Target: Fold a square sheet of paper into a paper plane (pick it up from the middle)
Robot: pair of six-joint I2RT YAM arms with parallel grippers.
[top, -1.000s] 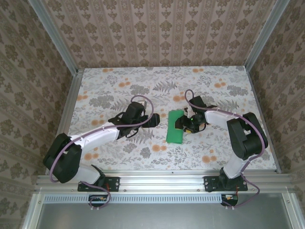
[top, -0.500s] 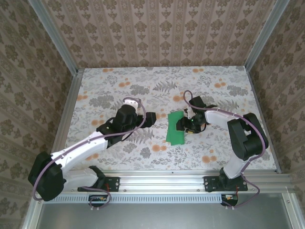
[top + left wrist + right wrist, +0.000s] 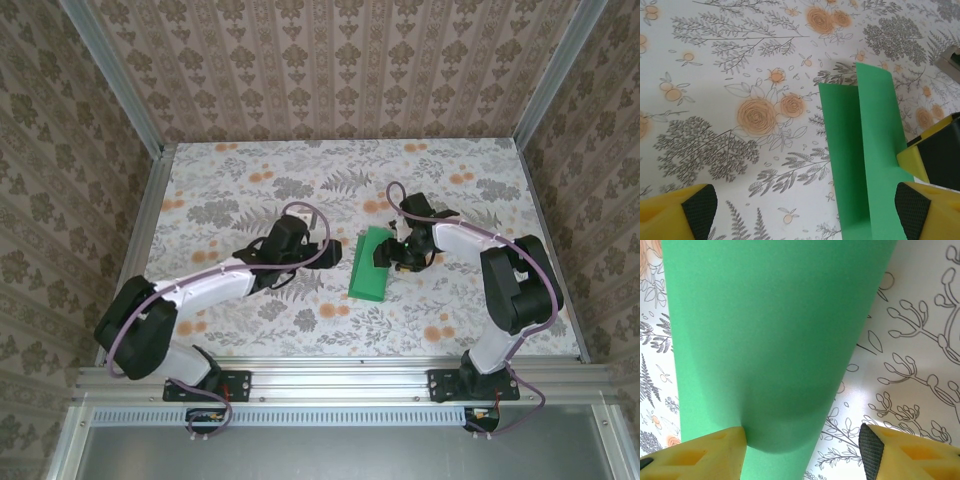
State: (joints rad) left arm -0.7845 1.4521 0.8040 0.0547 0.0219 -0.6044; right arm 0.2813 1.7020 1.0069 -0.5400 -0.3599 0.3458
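Counter (image 3: 470, 300) floral-patterned, with the square sheet of paper (image 3: 371, 264) about mid-counter, a shade toward the near edge. It is folded into a long narrow strip running from the near edge toward the far edge. No pointed nose yet, so I judge the plane folds are at an early stage. Left wrist view: two green panels (image 3: 865, 160) meet along a lengthwise line, one lapping the other. At the strip's right long edge sits the right gripper (image 3: 392, 258), its fingers (image 3: 715, 452) partly spread. The lifted, curling flap (image 3: 765, 340) lies between them, seemingly against one finger and not pinched. Likely placed to steady that flap or turn it over. Just beside the strip's left edge hangs the left gripper (image 3: 318, 250), fingers (image 3: 695, 210) spread wide, clear of the paper, probably ready to press the crease.
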